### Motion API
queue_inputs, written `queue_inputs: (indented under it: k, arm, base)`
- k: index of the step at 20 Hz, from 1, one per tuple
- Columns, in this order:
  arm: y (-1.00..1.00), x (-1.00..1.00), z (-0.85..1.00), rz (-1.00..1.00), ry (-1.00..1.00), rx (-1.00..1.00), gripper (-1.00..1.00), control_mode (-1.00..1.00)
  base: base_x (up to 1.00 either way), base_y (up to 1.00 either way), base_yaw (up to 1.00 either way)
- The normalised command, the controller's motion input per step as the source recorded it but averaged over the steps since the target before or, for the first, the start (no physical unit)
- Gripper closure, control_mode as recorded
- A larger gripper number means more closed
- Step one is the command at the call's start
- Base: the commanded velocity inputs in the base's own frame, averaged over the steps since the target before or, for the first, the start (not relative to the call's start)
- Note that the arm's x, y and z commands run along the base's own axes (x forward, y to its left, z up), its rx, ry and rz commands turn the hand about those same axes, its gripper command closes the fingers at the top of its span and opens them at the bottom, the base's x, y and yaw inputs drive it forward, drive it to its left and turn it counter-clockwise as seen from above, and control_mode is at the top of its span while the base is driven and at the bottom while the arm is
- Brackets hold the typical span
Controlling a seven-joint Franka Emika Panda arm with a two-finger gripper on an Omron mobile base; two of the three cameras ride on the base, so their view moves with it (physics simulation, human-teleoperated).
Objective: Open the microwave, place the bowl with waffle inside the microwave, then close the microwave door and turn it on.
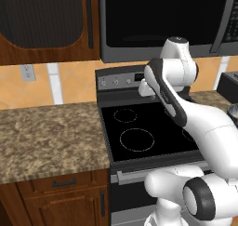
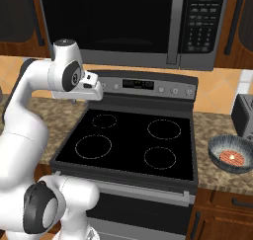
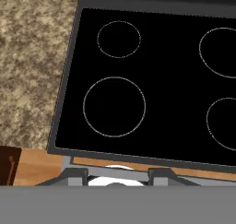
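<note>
Hovering above the stove (image 2: 131,140), the gripper (image 3: 117,172) points down at the black cooktop, its two dark fingertips rising apart at the lower edge of the hand view with nothing between them and nothing touched; the jaws stand partly spread and empty. Nearest the base, the white arm bends up from its pedestal over the front edge of the stove, the wrist held level with the stove's control panel (image 2: 148,86). Beside the stove on the speckled counter (image 2: 217,172) to the right sits the bowl (image 2: 231,154), grey and patterned, with the waffle (image 2: 233,157) lying inside it, just in front of a dark toaster (image 2: 243,114). Farther back and higher, the microwave (image 2: 133,21) hangs over the stove, its microwave door (image 2: 106,19) flush and closed, the slim handle (image 2: 172,26) upright next to the button panel (image 2: 200,21). By this arrangement the opening step appears not yet done: the next move probably calls for raising the hand, turning it toward the handle, and closing on it to swing the door out.
</note>
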Motion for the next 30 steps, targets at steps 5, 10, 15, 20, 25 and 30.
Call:
queue_inputs:
  k: [5,10,15,20,25,30]
  arm:
    - [-0.03,-0.16,0.01,0.0,-0.09,0.0,-1.0,-1.0]
    - [-0.24,-0.36,0.12,-0.05,-0.27,0.0,-1.0,-1.0]
    - [-0.5,-0.3,0.16,-0.1,-0.25,-0.01,-1.0,-1.0]
    - [-0.64,-0.15,0.31,-0.11,-0.2,-0.04,-1.0,-1.0]
    - [-0.73,0.0,0.43,-0.13,-0.1,-0.02,-1.0,-1.0]
    - [-0.83,0.0,0.49,-0.12,-0.04,0.0,-1.0,-1.0]
  base:
    - [0.0,0.0,0.0]
    - [0.0,0.0,0.0]
    - [0.0,0.0,0.0]
    - [0.0,0.0,0.0]
    - [0.0,0.0,0.0]
    - [0.0,0.0,0.0]
